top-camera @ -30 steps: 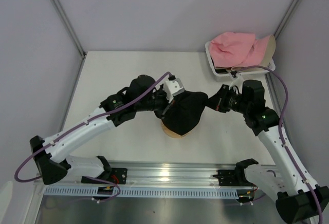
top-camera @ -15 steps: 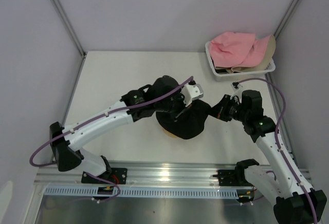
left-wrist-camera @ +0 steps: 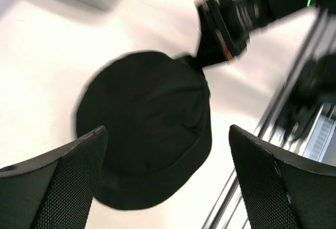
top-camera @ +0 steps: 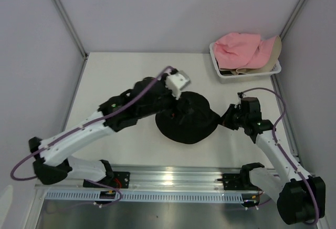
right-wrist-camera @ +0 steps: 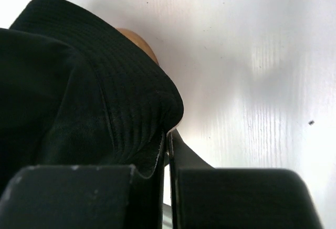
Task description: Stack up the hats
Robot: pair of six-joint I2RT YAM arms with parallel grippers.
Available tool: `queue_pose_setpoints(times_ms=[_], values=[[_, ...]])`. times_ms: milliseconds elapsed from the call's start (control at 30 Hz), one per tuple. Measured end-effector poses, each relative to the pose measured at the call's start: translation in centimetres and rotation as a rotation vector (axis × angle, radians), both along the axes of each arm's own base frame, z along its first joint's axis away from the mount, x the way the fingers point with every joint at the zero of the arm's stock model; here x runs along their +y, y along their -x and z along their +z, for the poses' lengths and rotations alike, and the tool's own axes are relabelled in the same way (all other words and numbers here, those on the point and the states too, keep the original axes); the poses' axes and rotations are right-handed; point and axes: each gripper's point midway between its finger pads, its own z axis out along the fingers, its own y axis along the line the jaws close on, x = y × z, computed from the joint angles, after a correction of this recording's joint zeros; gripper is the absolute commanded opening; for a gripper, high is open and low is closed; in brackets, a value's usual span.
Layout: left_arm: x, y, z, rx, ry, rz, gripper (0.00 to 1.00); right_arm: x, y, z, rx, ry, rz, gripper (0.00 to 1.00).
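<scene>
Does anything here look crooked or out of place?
The black hat sits lopsided: the right gripper pinches its brim, drawing that edge to a point, and a bit of the wooden stand peeks out beneath. The pink hat bulges over the basket rim.

A black hat (top-camera: 186, 118) of soft ribbed fabric sits crown-up at the centre of the top view, its floppy brim spread wide around it. The brim's right edge is pinched flat between the closed fingers of the right gripper (top-camera: 227, 117). At the upper right of the frame a crumpled pink hat (top-camera: 239, 49) lies heaped against a beige-and-pink hat (top-camera: 274, 46).
</scene>
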Motion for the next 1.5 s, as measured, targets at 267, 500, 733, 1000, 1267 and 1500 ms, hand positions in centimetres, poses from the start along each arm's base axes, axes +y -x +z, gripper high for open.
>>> queue_pose_setpoints(times_ms=[267,500,733,1000,1267,1500], values=[[14.0,-3.3,5.9,0.046,0.431,0.526,1.00,1.1,0.5,-1.2,-0.005,-0.040,0.046,0.56],[18.5,-4.9,-3.9,0.335,0.485,0.843,0.99,0.9,-1.7,5.8,-0.047,-0.033,0.046,0.99],[17.2,-4.8,-7.6,0.478,0.440,0.865,1.00,-6.9,-9.9,21.3,-0.382,0.024,-0.192,1.00],[18.6,-5.9,-7.6,0.435,0.419,0.899,0.99,-16.4,-20.1,19.7,-0.349,0.105,-0.425,0.99],[22.7,-8.4,-6.2,0.320,0.417,1.001,1.00,-19.1,-32.3,12.5,-0.272,0.079,-0.399,0.90],[23.9,-10.7,-7.8,0.302,0.347,1.042,0.99,-17.3,-39.7,9.3,-0.318,0.070,-0.309,0.91]])
